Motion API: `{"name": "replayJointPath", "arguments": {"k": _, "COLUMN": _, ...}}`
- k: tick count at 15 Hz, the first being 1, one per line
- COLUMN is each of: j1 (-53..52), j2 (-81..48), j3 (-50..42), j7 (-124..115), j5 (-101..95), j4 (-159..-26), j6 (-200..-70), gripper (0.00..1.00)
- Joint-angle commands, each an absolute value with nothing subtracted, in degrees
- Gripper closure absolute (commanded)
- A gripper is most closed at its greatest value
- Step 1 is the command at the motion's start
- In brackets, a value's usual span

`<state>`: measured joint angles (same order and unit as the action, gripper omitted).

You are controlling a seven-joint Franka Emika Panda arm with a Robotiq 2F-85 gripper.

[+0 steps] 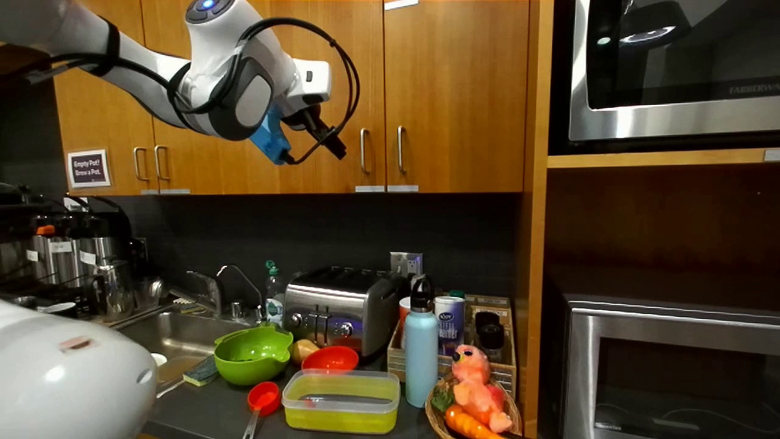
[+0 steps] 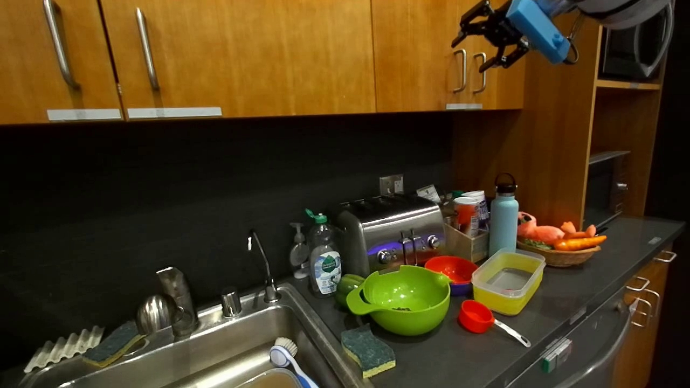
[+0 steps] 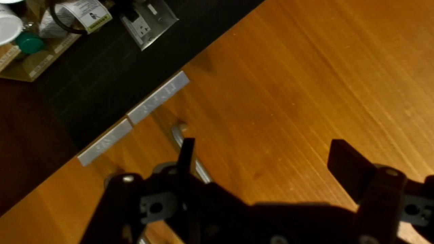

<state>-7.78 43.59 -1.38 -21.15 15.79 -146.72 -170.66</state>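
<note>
We see the pincer [image 3: 263, 144] wide and empty before a cabinet door [image 3: 271, 101], its metal handle [image 3: 202, 171] beyond one finger [image 3: 185, 157]; we judge this an approach, calling next for alignment with that handle. Below, a green bowl [image 2: 420, 321] sits on the bench [image 2: 447, 362].

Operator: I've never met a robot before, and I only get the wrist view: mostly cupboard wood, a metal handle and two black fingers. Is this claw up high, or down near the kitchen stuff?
Observer: Up high. In both exterior views the gripper shows against the cabinet doors, higher than the toaster.

Operator: Fancy that! Am I missing anything fun down on the counter?

Observer: Yes: a pink toy bird rests in a wicker basket, together with an orange carrot.
</note>
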Motion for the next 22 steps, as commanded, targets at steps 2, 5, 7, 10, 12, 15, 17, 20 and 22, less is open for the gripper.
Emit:
{"name": "replayJointPath", "arguments": {"k": 2, "j1": -14.6, "j2": 43.2, "j3": -7.0, "j7": -13.6, "j5": 18.3, "j4": -143.1, "j6": -168.8, "gripper": 0.0}}
{"name": "replayJointPath", "arguments": {"k": 5, "j1": -12.5, "j2": 43.6, "j3": -5.4, "j7": -15.0, "j5": 18.3, "j4": -144.5, "j6": -169.4, "gripper": 0.0}}
{"name": "replayJointPath", "arguments": {"k": 7, "j1": -12.3, "j2": 43.6, "j3": -5.1, "j7": -15.1, "j5": 18.2, "j4": -144.6, "j6": -169.4, "gripper": 0.0}}
{"name": "replayJointPath", "arguments": {"k": 10, "j1": -11.4, "j2": 43.9, "j3": -5.0, "j7": -15.3, "j5": 18.1, "j4": -145.2, "j6": -169.3, "gripper": 0.0}}
{"name": "replayJointPath", "arguments": {"k": 12, "j1": -10.0, "j2": 44.3, "j3": -5.1, "j7": -14.6, "j5": 17.1, "j4": -145.9, "j6": -168.6, "gripper": 0.0}}
{"name": "replayJointPath", "arguments": {"k": 15, "j1": -9.5, "j2": 44.7, "j3": -5.9, "j7": -12.5, "j5": 16.8, "j4": -146.6, "j6": -168.3, "gripper": 0.0}}
{"name": "replayJointPath", "arguments": {"k": 17, "j1": -10.7, "j2": 44.7, "j3": -6.8, "j7": -10.4, "j5": 16.8, "j4": -146.7, "j6": -168.0, "gripper": 0.0}}
{"name": "replayJointPath", "arguments": {"k": 20, "j1": -12.8, "j2": 44.4, "j3": -8.1, "j7": -6.4, "j5": 16.4, "j4": -145.6, "j6": -164.5, "gripper": 0.0}}
{"name": "replayJointPath", "arguments": {"k": 22, "j1": -16.6, "j2": 44.9, "j3": -10.8, "j7": -3.8, "j5": 18.0, "j4": -143.4, "j6": -156.1, "gripper": 0.0}}
